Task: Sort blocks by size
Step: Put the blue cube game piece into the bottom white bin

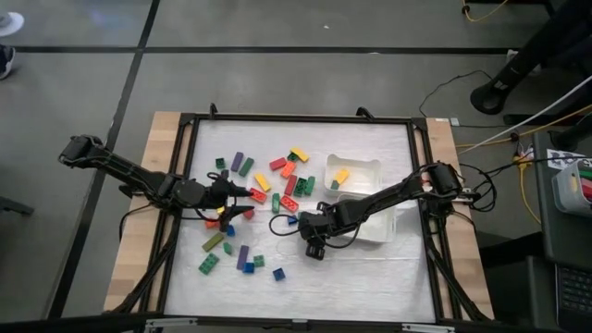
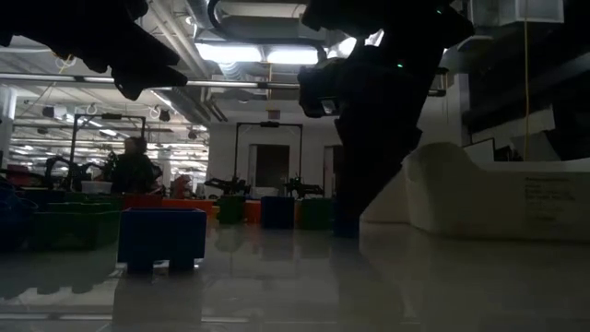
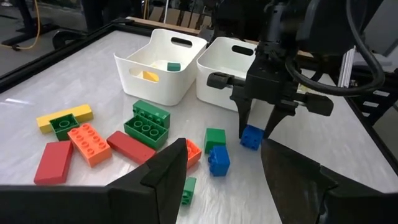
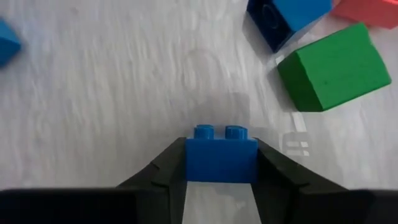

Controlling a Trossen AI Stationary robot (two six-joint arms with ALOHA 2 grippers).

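Blue block point(image 4: 221, 155) between right fingers point(image 4: 163, 168), green block point(image 4: 334, 67) near

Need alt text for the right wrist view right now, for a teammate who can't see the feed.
The right gripper has its two dark fingers against the sides of a small blue block, studs facing away, on the white table. Beyond it lie a green block and another blue block.

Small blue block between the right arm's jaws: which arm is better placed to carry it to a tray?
Right. Its gripper already brackets the small blue block beside the white trays; the left gripper hangs open over the pile.
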